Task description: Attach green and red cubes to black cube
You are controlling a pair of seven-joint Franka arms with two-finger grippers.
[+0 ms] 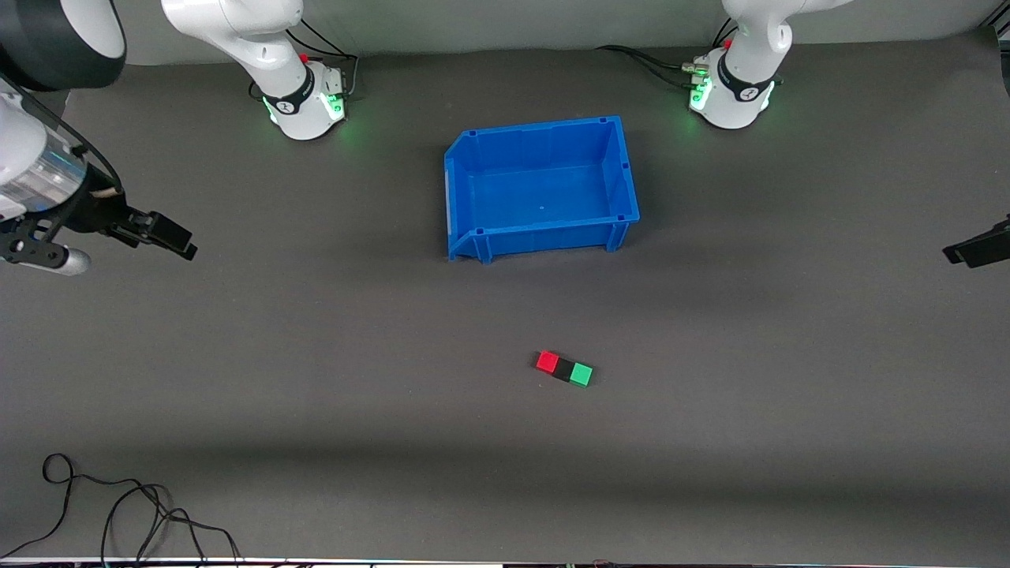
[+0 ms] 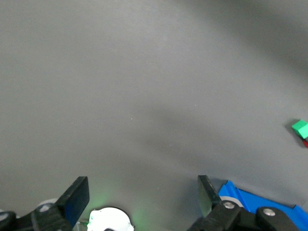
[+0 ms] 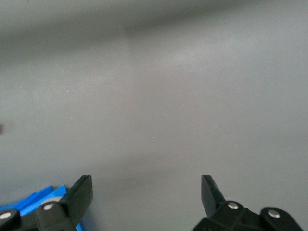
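Three cubes: red cube (image 1: pixel 547 361), black cube (image 1: pixel 563 368), green cube (image 1: pixel 581 374); one bin (image 1: pixel 473 150).

Red cube (image 1: pixel 547 361) – black cube (image 1: pixel 563 368) – green cube (image 1: pixel 581 375); blue bin (image 1: pixel 473 237).

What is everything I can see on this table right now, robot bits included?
red cube: one, red, touching the black cube, toward the right arm's end of the row.
black cube: one, black, between the other two.
green cube: one, green, touching the black cube, toward the left arm's end.
blue bin: one, blue, farther from the front camera than the cubes.
cables: black, by the table's near edge.
table: one, dark grey.
right gripper: black, open, waiting aside.
left gripper: black, open, waiting aside.
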